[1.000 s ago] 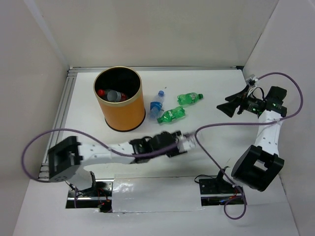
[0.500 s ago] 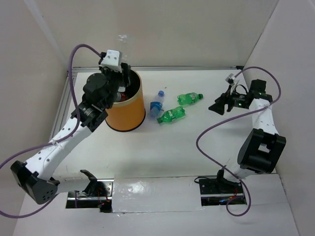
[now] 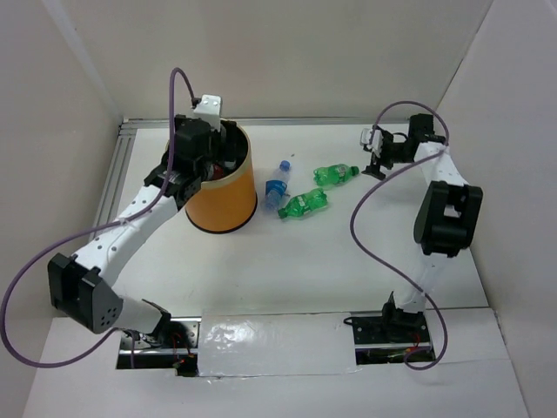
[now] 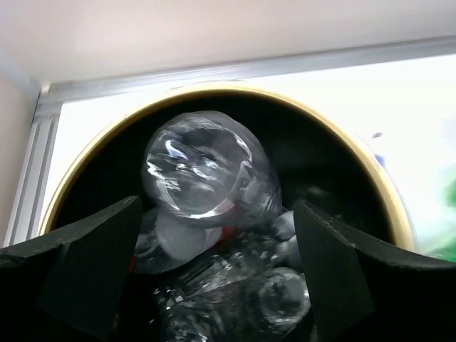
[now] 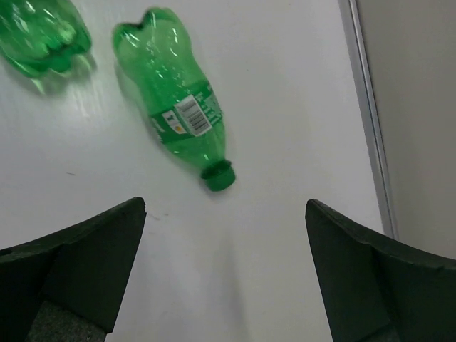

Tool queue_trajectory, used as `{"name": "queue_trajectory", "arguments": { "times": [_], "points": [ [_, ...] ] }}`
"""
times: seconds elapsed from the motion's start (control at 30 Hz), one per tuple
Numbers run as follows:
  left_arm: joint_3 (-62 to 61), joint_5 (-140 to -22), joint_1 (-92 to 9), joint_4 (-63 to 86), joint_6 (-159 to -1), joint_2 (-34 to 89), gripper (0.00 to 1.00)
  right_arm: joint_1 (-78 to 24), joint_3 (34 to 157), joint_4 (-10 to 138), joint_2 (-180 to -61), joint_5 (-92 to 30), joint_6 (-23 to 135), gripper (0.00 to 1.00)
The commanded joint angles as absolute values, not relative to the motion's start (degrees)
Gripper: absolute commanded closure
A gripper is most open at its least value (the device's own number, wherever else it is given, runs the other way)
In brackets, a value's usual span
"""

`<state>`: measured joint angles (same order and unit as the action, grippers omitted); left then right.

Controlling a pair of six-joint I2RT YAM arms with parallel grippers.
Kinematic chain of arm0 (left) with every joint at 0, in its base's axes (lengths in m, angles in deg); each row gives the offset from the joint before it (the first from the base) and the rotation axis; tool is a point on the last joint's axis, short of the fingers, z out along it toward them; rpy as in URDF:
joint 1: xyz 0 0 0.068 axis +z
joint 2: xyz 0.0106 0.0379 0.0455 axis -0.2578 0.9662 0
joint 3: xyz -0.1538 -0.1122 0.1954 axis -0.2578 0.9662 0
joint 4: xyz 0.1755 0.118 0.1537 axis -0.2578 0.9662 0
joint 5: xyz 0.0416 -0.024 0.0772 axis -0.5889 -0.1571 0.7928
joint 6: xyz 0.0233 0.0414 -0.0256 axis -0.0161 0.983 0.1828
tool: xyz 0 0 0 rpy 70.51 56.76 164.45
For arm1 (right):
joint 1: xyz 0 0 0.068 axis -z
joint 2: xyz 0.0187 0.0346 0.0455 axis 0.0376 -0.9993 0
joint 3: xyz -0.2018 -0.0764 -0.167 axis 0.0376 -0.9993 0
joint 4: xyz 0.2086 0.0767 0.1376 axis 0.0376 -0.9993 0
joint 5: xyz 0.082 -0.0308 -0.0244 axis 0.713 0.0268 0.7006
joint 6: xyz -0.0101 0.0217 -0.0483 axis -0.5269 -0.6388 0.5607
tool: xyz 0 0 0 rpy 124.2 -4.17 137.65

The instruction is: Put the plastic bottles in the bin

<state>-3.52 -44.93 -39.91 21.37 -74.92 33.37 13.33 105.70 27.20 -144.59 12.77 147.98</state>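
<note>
Plainly, no brand is legible: only a white barcode patch (image 5: 187,114) is made out on the label of the nearer green bottle (image 5: 174,100). This bottle is laid on the table (image 5: 285,85) ahead of the right gripper (image 5: 224,228), cap turned toward the widely spread fingers, untouched. A second green bottle (image 5: 39,35) is cut off at the frame edge. Over the bin (image 4: 377,178) the left gripper (image 4: 217,214) is spread wide, and a clear bottle (image 4: 203,171) is seen base-first between its fingers, apparently touching neither. Beneath, other bottles (image 4: 271,299) are jumbled and hard to separate.
</note>
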Motion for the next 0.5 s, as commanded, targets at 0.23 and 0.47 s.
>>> {"name": "queue_trajectory", "arguments": {
  "times": [0.23, 0.47],
  "points": [
    [14.6, -61.3, -59.7, 17.7, -69.4, 12.8, 0.0, 1.1, 128.8, 15.1, -165.2, 6.5, 171.4, 0.0],
    [26.0, -51.7, -70.5, 19.4, -80.6, 8.8, 0.0, -3.0, 136.0, 7.1, -173.2, 1.1, 173.2, 0.0]
  ]
}}
